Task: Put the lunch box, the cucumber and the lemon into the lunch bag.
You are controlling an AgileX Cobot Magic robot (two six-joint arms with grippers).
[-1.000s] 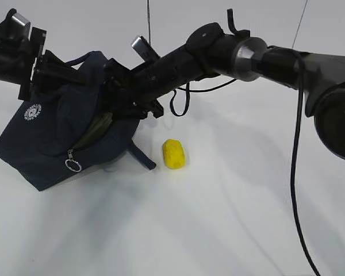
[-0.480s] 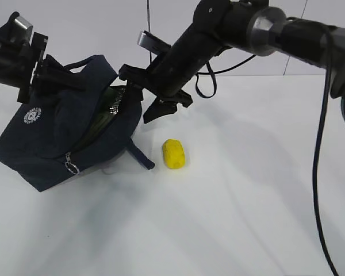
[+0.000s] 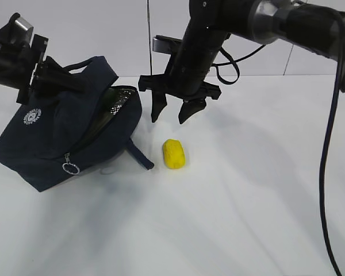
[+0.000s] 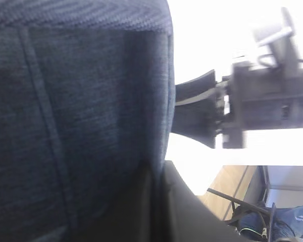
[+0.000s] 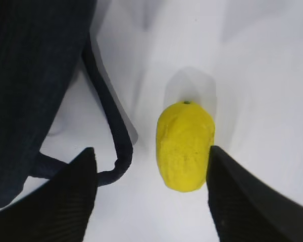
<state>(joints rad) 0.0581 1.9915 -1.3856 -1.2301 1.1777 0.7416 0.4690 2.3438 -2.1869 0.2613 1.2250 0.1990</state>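
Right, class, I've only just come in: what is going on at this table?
A two-armed robot is packing a lunch bag. The left gripper is shut on the bag's edge, tilting its mouth open; something dark green shows inside. The right gripper hangs open above the lemon, which lies on the white table beside the bag, not yet packed.

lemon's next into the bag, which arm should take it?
Right. Its open right gripper hangs empty just above the small yellow dimpled lemon on the white table. The left gripper is shut on the dark navy fabric lunch bag, holding its mouth up.
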